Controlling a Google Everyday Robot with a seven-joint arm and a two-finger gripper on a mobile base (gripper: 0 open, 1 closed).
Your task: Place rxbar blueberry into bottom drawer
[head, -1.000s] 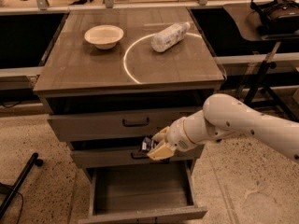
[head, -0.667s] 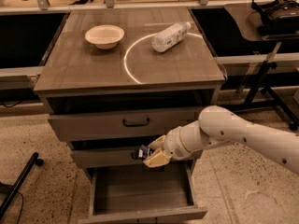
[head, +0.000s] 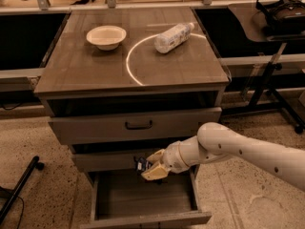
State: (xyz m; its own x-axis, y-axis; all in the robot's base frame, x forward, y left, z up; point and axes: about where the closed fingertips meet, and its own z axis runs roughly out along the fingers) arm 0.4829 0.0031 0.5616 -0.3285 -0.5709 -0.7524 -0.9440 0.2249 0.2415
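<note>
My gripper (head: 148, 169) reaches in from the right on a white arm and hangs over the back of the open bottom drawer (head: 143, 217), just in front of the middle drawer's face. It is shut on the rxbar blueberry (head: 141, 164), a small dark blue wrapper that sticks out to the left of the tan fingers (head: 155, 171). The bar is held above the drawer's plain wood floor and does not touch it.
A white bowl (head: 106, 36) and a clear plastic bottle (head: 173, 37) lying on its side rest on the cabinet top. The upper drawer (head: 138, 125) with a black handle is closed. A black stand leg (head: 19, 187) lies on the floor at left; a dark table frame (head: 269, 82) stands at right.
My gripper has moved lower and a little left with the bar, toward the open bottom drawer.
</note>
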